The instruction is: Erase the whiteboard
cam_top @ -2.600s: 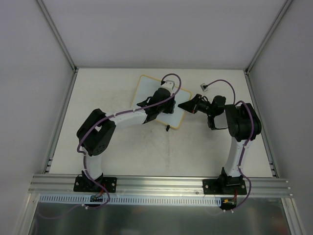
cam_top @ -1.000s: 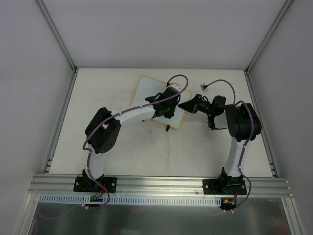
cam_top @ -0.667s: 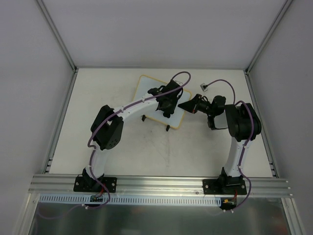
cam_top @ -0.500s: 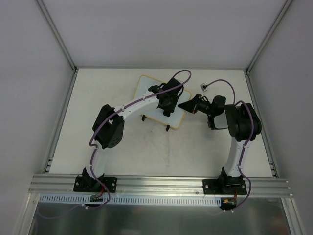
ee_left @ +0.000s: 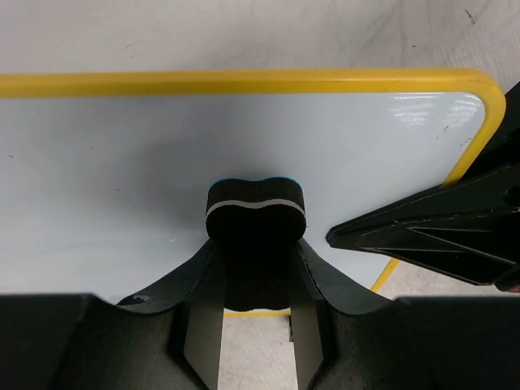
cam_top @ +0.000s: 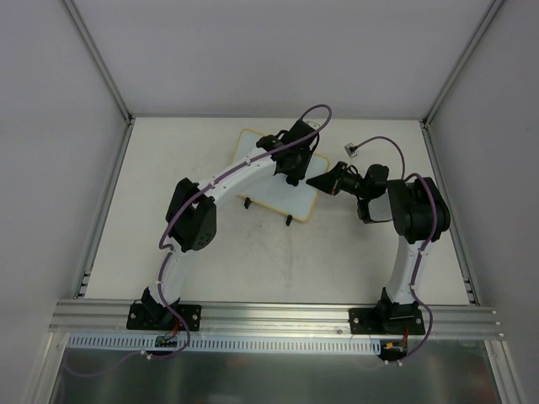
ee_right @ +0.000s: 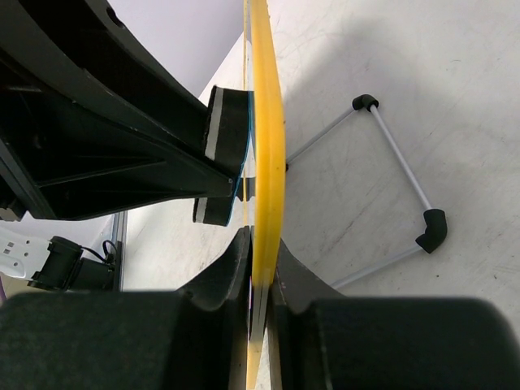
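The left gripper clamps the eraser against the whiteboard near its middle. The board's long axis runs crosswise to the jaws. The right gripper pinches its frame.

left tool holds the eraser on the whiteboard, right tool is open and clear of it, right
No: the right tool is shut on the whiteboard at its yellow edge, as the right wrist view shows. The left tool does hold the eraser on it.
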### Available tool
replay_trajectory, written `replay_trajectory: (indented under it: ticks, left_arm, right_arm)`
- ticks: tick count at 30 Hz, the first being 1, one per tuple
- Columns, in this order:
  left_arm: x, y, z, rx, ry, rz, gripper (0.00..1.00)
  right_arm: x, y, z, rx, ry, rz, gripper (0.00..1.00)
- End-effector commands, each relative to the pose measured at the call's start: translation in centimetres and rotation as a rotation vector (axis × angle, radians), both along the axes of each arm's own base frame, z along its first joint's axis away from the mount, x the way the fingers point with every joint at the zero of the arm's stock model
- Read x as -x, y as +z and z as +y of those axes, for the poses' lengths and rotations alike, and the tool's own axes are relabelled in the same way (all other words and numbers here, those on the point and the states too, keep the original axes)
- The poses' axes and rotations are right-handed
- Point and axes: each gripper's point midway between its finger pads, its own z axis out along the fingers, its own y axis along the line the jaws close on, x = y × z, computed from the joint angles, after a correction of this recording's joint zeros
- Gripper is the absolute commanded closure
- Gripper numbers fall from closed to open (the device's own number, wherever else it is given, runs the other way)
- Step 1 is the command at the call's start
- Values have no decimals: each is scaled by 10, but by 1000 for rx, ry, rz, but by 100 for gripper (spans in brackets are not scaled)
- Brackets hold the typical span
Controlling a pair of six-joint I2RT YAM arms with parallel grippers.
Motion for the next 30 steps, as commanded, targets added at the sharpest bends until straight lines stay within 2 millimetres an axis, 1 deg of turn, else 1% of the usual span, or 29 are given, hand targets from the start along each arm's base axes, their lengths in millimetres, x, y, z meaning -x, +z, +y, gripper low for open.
replay_trajectory:
  ticks: [1,5,9,12,14,15,16,18,21,24,27,30]
  left_arm:
    - [-14,8,-2,4,6,-46,100]
    - [-4,1,-7,1,-19,-19,100]
    - [10,-12,-7,-39,-25,-5,100]
    - [26,-28,-4,-45,-25,49,100]
    - [35,-31,-6,-53,-39,59,100]
    - [41,-37,-3,-71,-44,71,100]
    - [47,-34,-6,-71,-56,67,100]
    - [53,-39,-4,-86,-59,75,100]
    - [65,-58,12,-123,-31,119,100]
    - [75,-72,20,-135,-21,163,100]
    - [89,-98,42,-183,29,224,100]
    - [93,-107,56,-185,68,252,100]
  right_arm:
    - [7,23,8,18,45,-262,100]
    - [6,23,8,19,43,-263,100]
    - [6,23,8,19,43,-263,100]
    - [6,23,8,19,43,-262,100]
    - [6,23,8,18,45,-262,100]
    - [6,23,8,19,43,-262,100]
    - [6,23,8,19,43,-265,100]
    - [6,23,8,19,43,-263,100]
    - [6,23,8,19,43,-263,100]
    - [7,22,8,19,45,-262,100]
    - [7,23,8,19,43,-265,100]
    - [6,23,8,20,42,-265,100]
